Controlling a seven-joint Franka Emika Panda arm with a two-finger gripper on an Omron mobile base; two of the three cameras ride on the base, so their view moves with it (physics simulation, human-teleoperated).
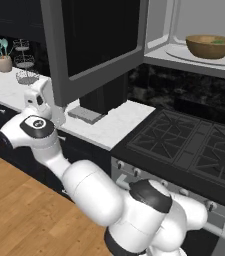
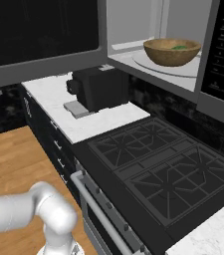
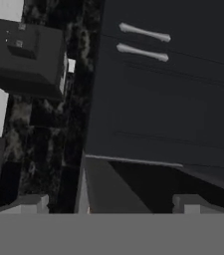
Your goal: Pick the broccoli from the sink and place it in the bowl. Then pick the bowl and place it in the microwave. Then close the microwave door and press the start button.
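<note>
The tan wooden bowl (image 1: 204, 50) (image 2: 166, 57) sits on the glass turntable inside the open microwave (image 1: 159, 30) (image 2: 133, 25). The green broccoli (image 1: 217, 42) (image 2: 179, 47) lies in the bowl. The microwave door (image 1: 99, 40) (image 2: 39, 30) stands swung wide open to the left. My white hand (image 1: 40, 99) hangs low at the door's outer left edge. In the hand view my gripper (image 3: 114, 205) is open, fingertips (image 3: 31, 203) far apart, with a grey-framed dark panel right ahead and nothing held. The sink is out of view.
A black gas stove (image 1: 184, 145) (image 2: 158, 164) lies under the microwave. A black appliance (image 1: 101, 97) (image 2: 101, 87) stands on the white counter (image 1: 114, 125) (image 2: 49, 94). A utensil jar (image 1: 3, 57) and a wire rack (image 1: 26, 65) stand far left. Wooden floor (image 1: 14, 215) lies below.
</note>
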